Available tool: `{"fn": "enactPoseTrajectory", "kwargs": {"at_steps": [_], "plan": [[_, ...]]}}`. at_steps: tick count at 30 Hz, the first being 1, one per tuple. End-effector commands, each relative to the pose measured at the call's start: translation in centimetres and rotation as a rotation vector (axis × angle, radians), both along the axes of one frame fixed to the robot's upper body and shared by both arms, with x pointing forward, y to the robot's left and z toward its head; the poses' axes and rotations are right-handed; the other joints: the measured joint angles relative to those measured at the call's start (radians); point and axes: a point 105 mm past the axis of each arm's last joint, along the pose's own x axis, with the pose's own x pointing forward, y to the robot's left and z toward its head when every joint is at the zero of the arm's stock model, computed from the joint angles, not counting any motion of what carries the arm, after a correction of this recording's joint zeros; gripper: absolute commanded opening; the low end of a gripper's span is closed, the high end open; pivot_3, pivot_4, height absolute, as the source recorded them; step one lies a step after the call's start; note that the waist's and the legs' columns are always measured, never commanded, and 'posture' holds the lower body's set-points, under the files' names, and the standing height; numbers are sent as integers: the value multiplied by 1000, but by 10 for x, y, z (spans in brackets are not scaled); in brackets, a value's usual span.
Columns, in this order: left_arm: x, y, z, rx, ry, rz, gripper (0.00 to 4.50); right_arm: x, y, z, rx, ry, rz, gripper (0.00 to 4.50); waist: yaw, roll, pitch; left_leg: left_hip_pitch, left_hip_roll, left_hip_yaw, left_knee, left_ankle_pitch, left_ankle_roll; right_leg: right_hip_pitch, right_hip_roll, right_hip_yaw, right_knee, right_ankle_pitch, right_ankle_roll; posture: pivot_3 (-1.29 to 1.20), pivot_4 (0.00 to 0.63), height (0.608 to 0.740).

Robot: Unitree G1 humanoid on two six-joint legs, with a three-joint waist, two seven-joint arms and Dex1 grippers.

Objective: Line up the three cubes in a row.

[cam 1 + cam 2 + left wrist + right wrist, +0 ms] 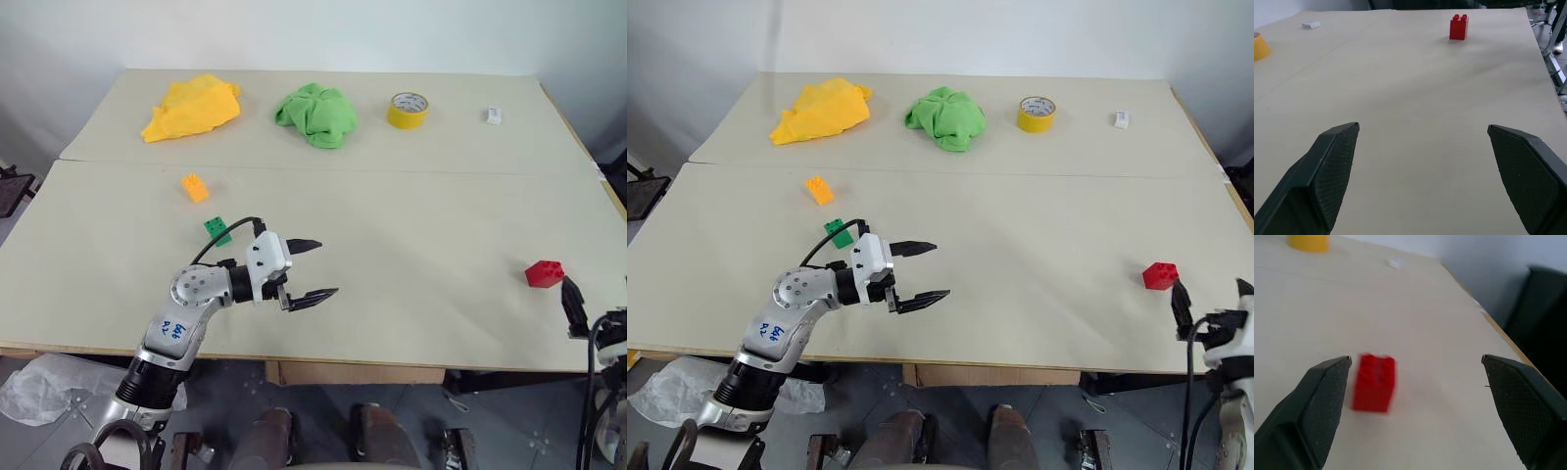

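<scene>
Three cubes still unaligned — right gripper (1207, 304) spread wide, empty, just short of red cube (1160, 275); left gripper (306, 269) likewise spread — next: advance, straddle, pinch.

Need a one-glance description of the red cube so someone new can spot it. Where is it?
Start at the beige table and go to its near right part, away from the cloths and tape roll along the far edge. There the small red plastic studded cube sits alone, just ahead of the open right gripper. It is the only red thing; the orange-yellow cube and green cube sit together on the left.
</scene>
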Motion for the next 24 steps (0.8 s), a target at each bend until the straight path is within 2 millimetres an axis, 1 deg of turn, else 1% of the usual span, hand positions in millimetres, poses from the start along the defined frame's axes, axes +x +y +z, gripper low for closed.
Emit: {"fn": "enactPoseTrajectory", "kwargs": {"at_steps": [1, 3, 5, 7, 9, 12, 15, 17, 20, 24], "plan": [[-10, -6, 11, -49, -27, -44, 4469, -9, -7, 8, 45, -36, -15, 4500, -1, 1, 0, 0, 0, 1, 0, 0, 0, 0, 0, 1, 0, 0, 0, 0, 150, 740], [-11, -4, 16, -58, -39, -30, 4469, -4, -5, 12, 30, -2, 19, 4500, 1, 1, 0, 1, 0, 1, -1, 0, 0, 0, 0, 2, 0, 0, 0, 0, 150, 740], [-10, 3, 12, -38, -41, 4, 4469, 12, 0, 28, -30, 27, 79, 4500, -4, 2, -1, 1, 0, 2, 0, 0, 0, 0, -1, 3, 0, 0, 0, 0, 150, 740], [-13, 9, 7, -14, -33, 22, 4469, 24, 1, 37, -66, 104, 125, 4500, -9, 2, -1, 3, 0, 6, -1, 0, 1, 0, 0, 5, 0, 1, 1, 0, 150, 740], [-15, 13, 5, -15, -25, 38, 4469, 31, 0, 39, -40, 180, 159, 4500, -11, 3, -1, 6, 1, 8, -3, 0, 1, 2, 0, 5, 0, 1, 1, 0, 150, 740], [-16, 14, 4, -16, -19, 46, 4469, 42, -6, 41, -29, 264, 167, 4500, -8, 1, -1, 7, 3, 7, -3, 0, 1, 4, 0, 6, -2, 1, 1, 0, 150, 740], [-17, 12, 2, -15, -19, 47, 4469, 55, -13, 31, -45, 401, 149, 4500, 1, 1, -1, 7, 2, 7, -2, -1, 2, 5, -1, 6, -2, 1, 1, 0, 150, 740], [-18, 9, 2, -14, -19, 45, 4469, 61, -22, 22, 20, 488, 102, 4500, 4, 1, -1, 7, 1, 7, -2, -1, 3, 5, -1, 6, -2, 1, 1, 0, 150, 740], [-21, 8, 0, -6, -13, 41, 4469, 68, -25, 14, 44, 564, 90, 4500, 5, 1, -1, 7, 1, 7, -2, -1, 3, 5, -2, 6, -3, 1, 2, 0, 150, 740], [-22, 12, -2, 10, -9, 51, 4469, 74, -29, 1, 57, 622, 86, 4500, 7, 1, -1, 7, 1, 7, -2, -1, 3, 6, -2, 6, -3, 1, 2, 0, 150, 740]]}}
